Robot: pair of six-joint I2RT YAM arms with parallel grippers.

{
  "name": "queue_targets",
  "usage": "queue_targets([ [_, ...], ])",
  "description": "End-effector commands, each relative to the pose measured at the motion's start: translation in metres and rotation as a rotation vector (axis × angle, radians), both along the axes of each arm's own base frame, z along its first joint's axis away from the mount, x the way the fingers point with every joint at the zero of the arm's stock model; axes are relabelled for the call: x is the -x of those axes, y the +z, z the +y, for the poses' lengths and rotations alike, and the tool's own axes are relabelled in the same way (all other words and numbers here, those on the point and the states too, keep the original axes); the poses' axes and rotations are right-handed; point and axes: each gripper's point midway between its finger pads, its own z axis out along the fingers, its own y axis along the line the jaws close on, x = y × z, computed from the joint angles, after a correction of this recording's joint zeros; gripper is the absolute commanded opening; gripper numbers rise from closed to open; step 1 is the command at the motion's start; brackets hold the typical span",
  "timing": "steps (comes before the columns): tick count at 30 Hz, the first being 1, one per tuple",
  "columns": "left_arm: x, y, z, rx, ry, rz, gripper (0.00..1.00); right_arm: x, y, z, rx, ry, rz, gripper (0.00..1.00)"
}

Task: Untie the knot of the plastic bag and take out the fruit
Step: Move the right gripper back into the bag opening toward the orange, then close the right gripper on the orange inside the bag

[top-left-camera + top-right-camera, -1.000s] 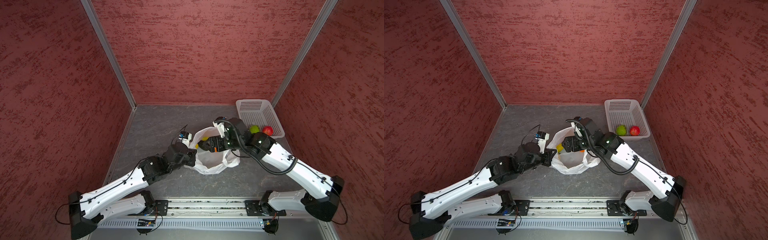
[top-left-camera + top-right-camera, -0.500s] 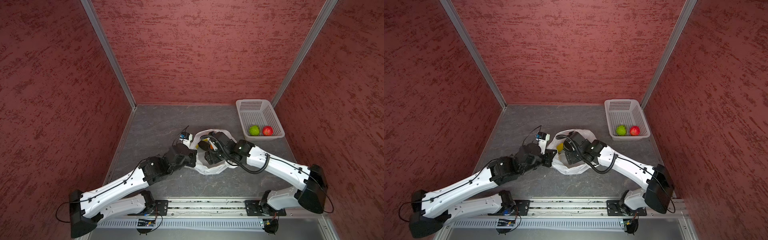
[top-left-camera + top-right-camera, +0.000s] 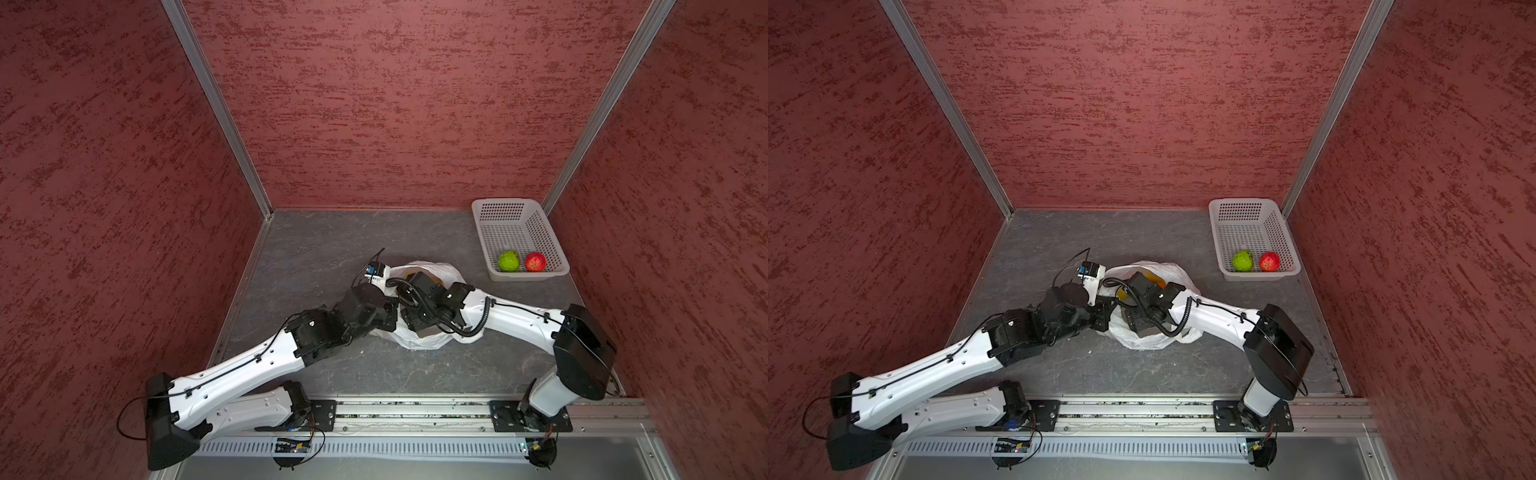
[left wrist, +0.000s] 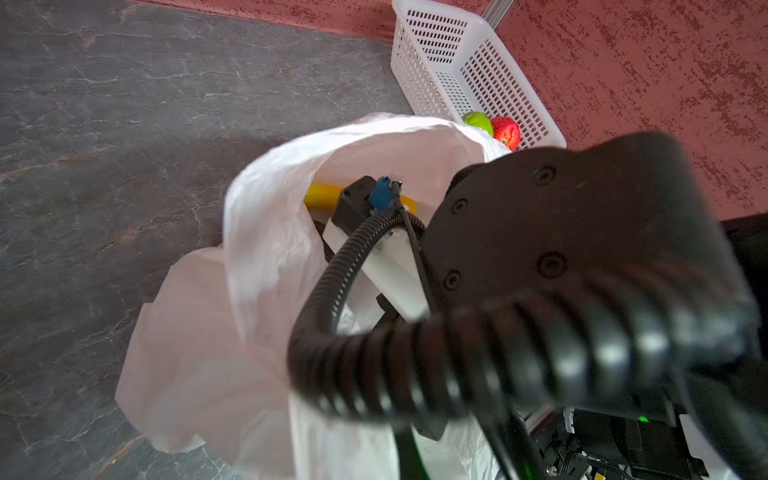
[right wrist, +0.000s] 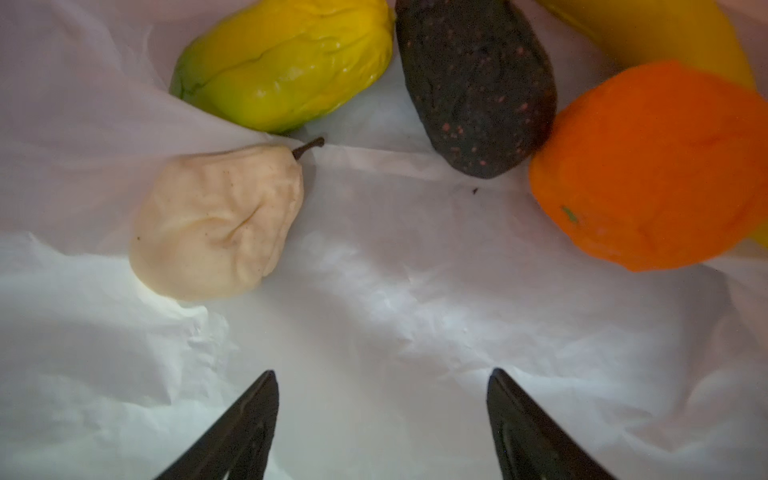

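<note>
I see the plastic bag lying on the grey table between the two arms, its mouth open upward in both top views. My right hand is down inside the bag. In its wrist view the jaws stand wide apart, there is nothing between them, and only white plastic lies under them.

Five pieces of fruit lie ahead of that hand on the bag's floor:
- A pale pear with a short dark stem, nearest the hand.
- A green-yellow mango just beyond the pear.
- A dark speckled avocado beside the mango.
- An orange that looks pressed against the avocado's side.
- A yellow banana behind the orange.

None of them touches the hand.

My left hand sits closed at the left edge of the bag. I cannot tell whether it has plastic pinched, because the right arm fills most of the left wrist view. That view does show the near wall of the bag standing up.

The white perforated basket is in the far right corner of the table, well apart from the bag. A green apple and a red apple lie side by side at its near end.
</note>
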Motion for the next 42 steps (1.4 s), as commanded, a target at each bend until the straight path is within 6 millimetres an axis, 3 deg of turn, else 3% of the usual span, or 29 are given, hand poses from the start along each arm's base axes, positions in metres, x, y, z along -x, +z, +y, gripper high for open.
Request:
queue_targets([
  [1, 0.002, 0.01, -0.009, 0.034, -0.037, -0.02, 0.0, -0.029, 0.008, -0.004, -0.058, -0.15, -0.066, 0.8],
  [8, 0.015, -0.012, -0.026, -0.011, -0.115, 0.028, 0.0, -0.066, 0.015, -0.039, -0.02, -0.375, -0.128, 0.8],
  [15, 0.017, -0.021, -0.037, -0.017, -0.136, 0.045, 0.0, -0.081, 0.011, -0.057, -0.004, -0.461, -0.163, 0.87],
  [28, 0.007, 0.002, -0.043, 0.02, -0.135, -0.013, 0.0, -0.104, -0.019, -0.061, -0.077, -0.569, -0.133, 0.89],
  [35, 0.008, -0.011, -0.043, 0.006, -0.145, 0.02, 0.0, -0.118, -0.035, -0.066, -0.092, -0.635, -0.14, 0.9],
  [42, 0.01, -0.014, -0.042, -0.005, -0.156, 0.027, 0.0, -0.124, -0.052, -0.063, -0.106, -0.657, -0.123, 0.75],
])
